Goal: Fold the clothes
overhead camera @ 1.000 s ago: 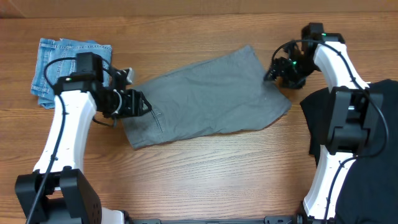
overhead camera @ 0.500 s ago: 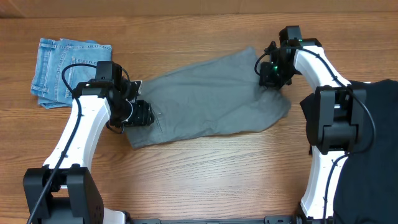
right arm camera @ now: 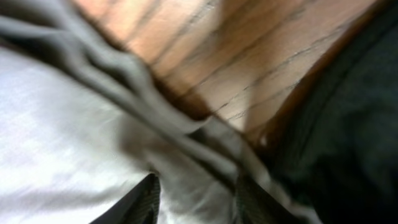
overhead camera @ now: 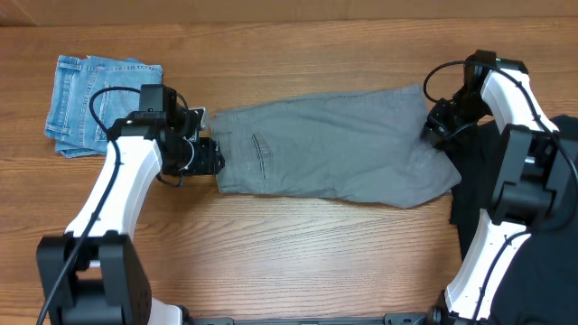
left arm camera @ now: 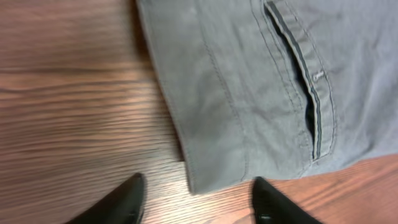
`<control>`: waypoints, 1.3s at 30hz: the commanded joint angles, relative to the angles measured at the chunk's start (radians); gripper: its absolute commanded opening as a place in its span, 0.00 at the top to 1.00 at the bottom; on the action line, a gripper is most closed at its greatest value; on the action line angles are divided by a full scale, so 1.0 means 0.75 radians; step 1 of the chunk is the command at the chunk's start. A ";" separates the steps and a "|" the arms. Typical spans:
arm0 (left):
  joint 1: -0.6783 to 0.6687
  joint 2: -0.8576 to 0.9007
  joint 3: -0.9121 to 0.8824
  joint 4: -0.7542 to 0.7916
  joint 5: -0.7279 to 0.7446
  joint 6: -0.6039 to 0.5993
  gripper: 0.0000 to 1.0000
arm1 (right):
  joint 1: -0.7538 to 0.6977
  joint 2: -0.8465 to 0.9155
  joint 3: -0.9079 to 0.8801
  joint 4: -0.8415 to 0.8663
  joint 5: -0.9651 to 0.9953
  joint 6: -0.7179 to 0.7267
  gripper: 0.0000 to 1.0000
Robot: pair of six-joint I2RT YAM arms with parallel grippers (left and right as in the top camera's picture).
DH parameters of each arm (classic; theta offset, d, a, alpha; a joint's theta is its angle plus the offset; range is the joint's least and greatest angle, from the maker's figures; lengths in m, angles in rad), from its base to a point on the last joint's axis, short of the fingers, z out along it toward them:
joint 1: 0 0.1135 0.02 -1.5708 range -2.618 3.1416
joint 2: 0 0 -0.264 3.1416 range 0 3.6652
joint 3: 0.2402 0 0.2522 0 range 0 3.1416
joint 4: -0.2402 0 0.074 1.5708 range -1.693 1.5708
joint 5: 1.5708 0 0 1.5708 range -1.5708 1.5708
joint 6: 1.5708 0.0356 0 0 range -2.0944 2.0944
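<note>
I judge the spreading step nearly done: the clothes [overhead camera: 334, 149] lie flat across the middle of the surface [overhead camera: 298, 262], right end touching a black garment [overhead camera: 551, 171]. My left pincer [left arm camera: 196, 190] stands half open astride a left-end corner, holding nothing; the right pincer [right arm camera: 196, 196] has cloth between its fingers, but blur hides whether it grips. The next move calls for firm pinches at both ends to fold.
</note>
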 commanded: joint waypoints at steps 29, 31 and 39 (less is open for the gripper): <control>-0.053 0.538 -0.008 0.212 0.052 -0.035 0.44 | 0.164 -0.364 -0.799 0.607 0.268 0.273 0.82; -0.053 0.538 -0.008 0.212 0.052 -0.035 0.43 | 0.121 -0.364 -0.802 0.577 0.297 0.360 0.86; -0.055 0.538 -0.008 0.208 0.084 -0.035 0.24 | 0.063 -0.394 -0.742 0.474 0.091 0.266 0.86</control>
